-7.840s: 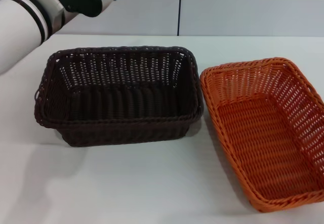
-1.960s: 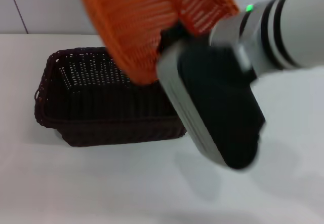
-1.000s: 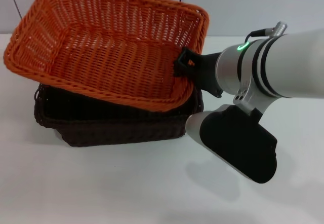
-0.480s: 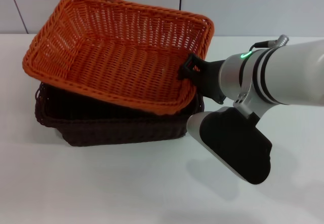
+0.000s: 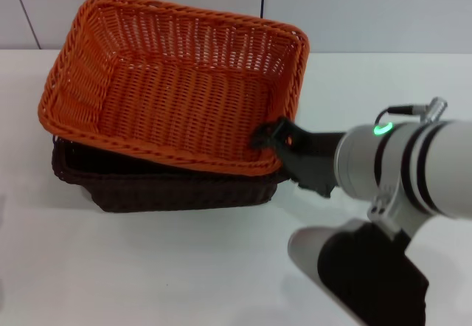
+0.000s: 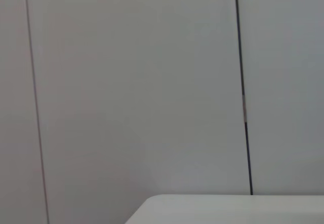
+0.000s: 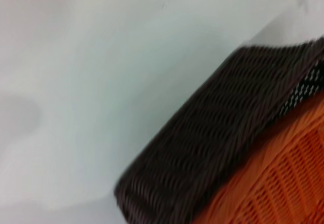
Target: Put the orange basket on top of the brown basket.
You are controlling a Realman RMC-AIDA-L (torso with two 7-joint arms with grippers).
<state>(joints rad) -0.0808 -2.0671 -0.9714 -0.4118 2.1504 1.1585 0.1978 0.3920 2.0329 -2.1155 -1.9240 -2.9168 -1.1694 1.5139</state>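
The orange basket [image 5: 169,97] lies on top of the brown basket [image 5: 162,189], tilted, with its far side raised and its near rim resting on the brown basket's near rim. My right gripper [image 5: 271,138] is at the orange basket's near right corner, with its black fingers opening at the braided rim. The right wrist view shows the brown basket's outer wall [image 7: 212,153] with the orange basket [image 7: 283,183] above it. Most of the brown basket is hidden under the orange one. My left gripper is out of view.
The baskets stand on a white table [image 5: 147,267] against a grey panelled wall [image 5: 369,9]. My right arm's forearm and elbow [image 5: 369,267] fill the near right of the table. The left wrist view shows only the wall and a table edge [image 6: 228,203].
The orange basket has moved from the table at the right over to the left, settling onto the brown basket. My right arm has moved into view, now at the rim.
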